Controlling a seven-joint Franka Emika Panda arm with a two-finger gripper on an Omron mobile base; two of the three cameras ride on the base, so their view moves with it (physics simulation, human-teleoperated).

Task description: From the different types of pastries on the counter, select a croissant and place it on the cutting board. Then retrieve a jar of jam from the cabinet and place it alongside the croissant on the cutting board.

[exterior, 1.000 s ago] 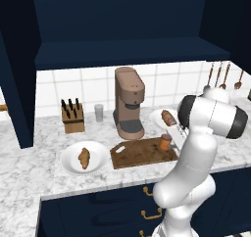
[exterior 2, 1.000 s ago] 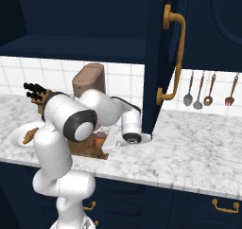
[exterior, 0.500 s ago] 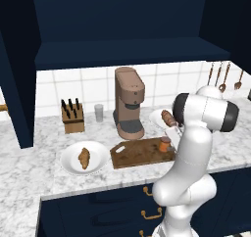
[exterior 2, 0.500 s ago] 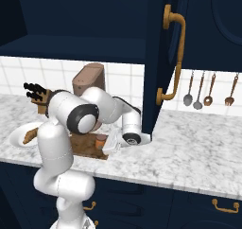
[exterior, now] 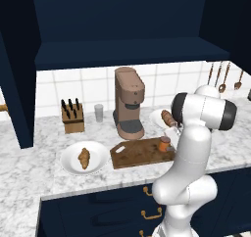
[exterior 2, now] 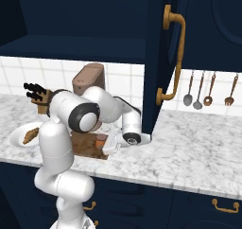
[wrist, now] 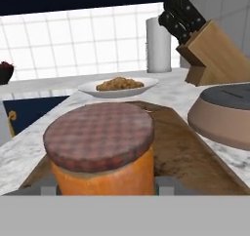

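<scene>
The orange-brown jar of jam [wrist: 102, 147] stands upright on the right end of the dark wooden cutting board [exterior: 137, 154]. My gripper [wrist: 106, 186] reaches it from the right, and its fingertips [wrist: 165, 185] sit tight against both sides of the jar [exterior 2: 100, 140]. The golden-tan croissant [exterior: 84, 158] lies on a white plate [exterior: 66, 158] to the left of the board, seen beyond the jar as croissant [wrist: 119, 84]. The darker oval loaf [exterior: 168, 117] rests on another plate behind the board. Above the marble counter [exterior: 29, 175] the navy cabinet [exterior: 122, 30] stands open.
A brown coffee machine [exterior: 129, 101] stands just behind the board, its base [wrist: 224, 115] close on one side of the hand. A knife block [exterior: 72, 117] and a grey-white cup [exterior: 99, 112] sit by the wall. The open cabinet door [exterior 2: 156, 57] hangs above the hand; utensils [exterior 2: 208, 88] hang farther right.
The hand has stayed at about the same place around the jar, which still stands on the board. The upper arm has shifted slightly.
</scene>
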